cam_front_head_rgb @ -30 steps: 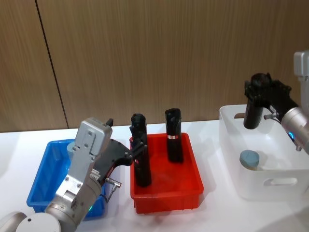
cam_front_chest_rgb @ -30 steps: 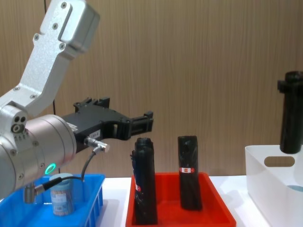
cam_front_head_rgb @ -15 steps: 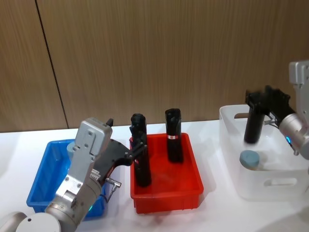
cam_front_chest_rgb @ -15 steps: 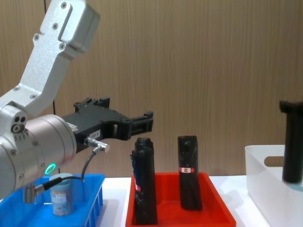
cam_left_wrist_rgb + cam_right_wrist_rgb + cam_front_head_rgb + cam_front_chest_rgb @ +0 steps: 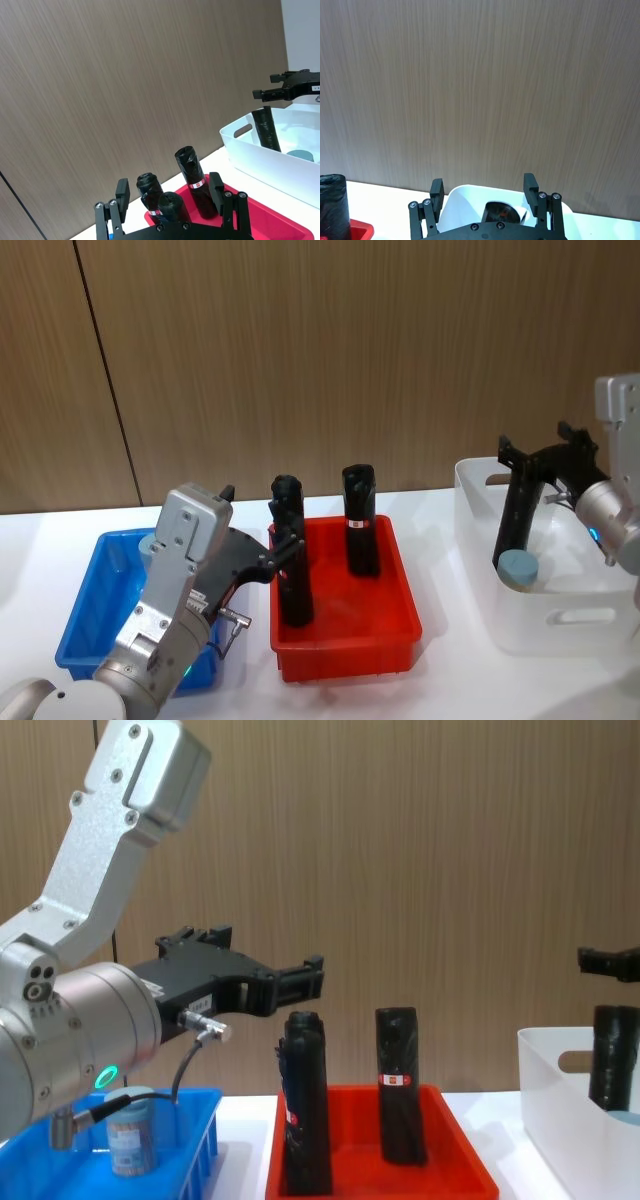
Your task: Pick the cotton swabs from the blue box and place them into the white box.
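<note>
Closest to us is our left arm, parked low with its pincer (image 5: 283,550) hanging above the gap between the blue box (image 5: 85,625) and the red tray (image 5: 400,585); its fingers (image 5: 122,192) are spread wide with nothing between them. Right under that arm, in the blue box, one tub of cotton swabs (image 5: 131,1132) stands upright with its lid up, so its long axis is vertical and it sits below and a bit back-left of the left pincer. That arm is clearly the nearer one for it; we'd guess it has to swing back toward its own side and come straight down over the lid. Next out on the white desk (image 5: 450,680) is the red tray with three tall black rolls (image 5: 359,520) standing in it, none of our business for this task. Over on the right, the white box (image 5: 560,625) already has one swab tub (image 5: 518,567) standing upright at the bottom, plus a black roll (image 5: 517,515) leaning inside it, which isn't what the task asks for. Our right pincer (image 5: 545,455) sits just above the top of that roll, fingers (image 5: 530,186) apart and apparently gripping nothing. Behind it all is a wood wall (image 5: 320,350).
</note>
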Controlling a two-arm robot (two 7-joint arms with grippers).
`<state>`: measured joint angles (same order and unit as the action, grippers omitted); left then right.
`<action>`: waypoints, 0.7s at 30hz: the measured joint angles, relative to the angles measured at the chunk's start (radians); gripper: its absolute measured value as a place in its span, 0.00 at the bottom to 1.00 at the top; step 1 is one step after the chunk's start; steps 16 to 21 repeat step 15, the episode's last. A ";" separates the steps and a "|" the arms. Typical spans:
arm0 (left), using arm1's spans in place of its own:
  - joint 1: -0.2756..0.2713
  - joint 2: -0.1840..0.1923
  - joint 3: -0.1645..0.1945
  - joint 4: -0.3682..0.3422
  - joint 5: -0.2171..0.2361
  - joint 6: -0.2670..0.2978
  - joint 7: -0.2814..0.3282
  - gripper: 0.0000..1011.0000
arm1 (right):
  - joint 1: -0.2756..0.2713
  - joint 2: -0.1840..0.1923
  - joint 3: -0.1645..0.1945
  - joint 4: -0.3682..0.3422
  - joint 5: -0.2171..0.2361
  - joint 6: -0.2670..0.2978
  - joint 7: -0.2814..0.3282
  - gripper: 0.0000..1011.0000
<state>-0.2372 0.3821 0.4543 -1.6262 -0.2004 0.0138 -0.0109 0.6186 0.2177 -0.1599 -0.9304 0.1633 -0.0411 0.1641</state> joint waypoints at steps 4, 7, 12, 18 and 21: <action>0.000 0.000 0.000 0.000 0.000 0.000 0.000 0.99 | -0.005 0.001 0.001 -0.005 0.004 -0.003 0.004 0.99; 0.000 0.000 0.000 0.000 0.000 0.000 0.000 0.99 | -0.008 0.001 0.001 -0.008 0.005 -0.005 0.007 0.99; 0.000 0.000 0.000 0.000 0.000 0.000 0.000 0.99 | -0.012 0.001 0.001 -0.013 0.007 -0.008 0.010 0.99; 0.000 0.000 0.000 0.000 0.000 0.000 0.000 0.99 | -0.013 0.002 0.002 -0.015 0.008 -0.009 0.011 0.99; 0.000 0.000 0.000 0.000 0.000 0.000 0.000 0.99 | -0.013 0.002 0.002 -0.015 0.008 -0.009 0.011 0.99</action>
